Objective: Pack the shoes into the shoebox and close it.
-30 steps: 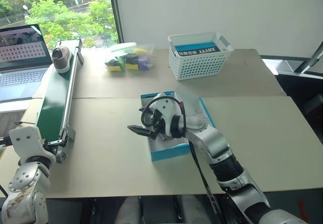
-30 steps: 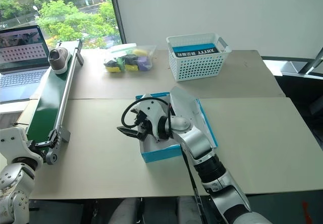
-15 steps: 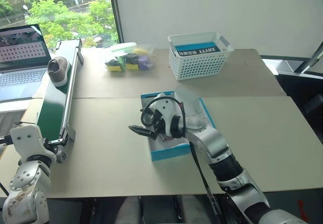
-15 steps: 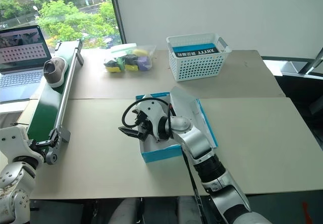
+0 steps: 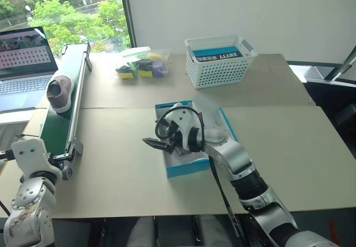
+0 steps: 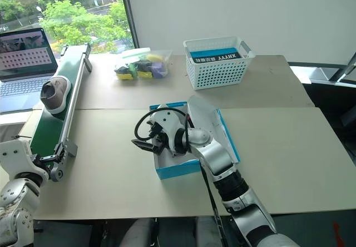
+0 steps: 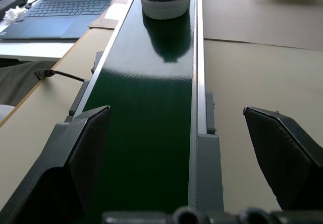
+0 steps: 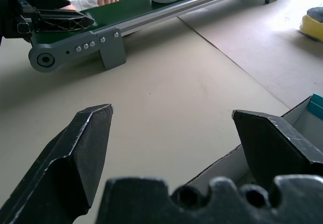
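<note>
One shoe (image 5: 59,90) rides the green conveyor belt (image 5: 58,119) along the left of the beige desk (image 5: 278,147). My left gripper (image 7: 181,148) waits wide apart at the belt's near end. My right gripper (image 5: 157,143), fingers spread and empty, hangs over the open blue shoebox (image 5: 186,166). Beyond stand a white basket (image 5: 219,63), a clear bag of oddments (image 5: 142,64), a laptop (image 5: 22,63) and a window.

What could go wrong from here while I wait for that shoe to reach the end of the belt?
1. The shoe is riding the green conveyor toward the open left gripper; closing late could let it tumble off the end.
2. The right gripper hangs open over the shoebox edge; a careless move could shove the box.
3. The lid stands up and could block a drop.
</note>
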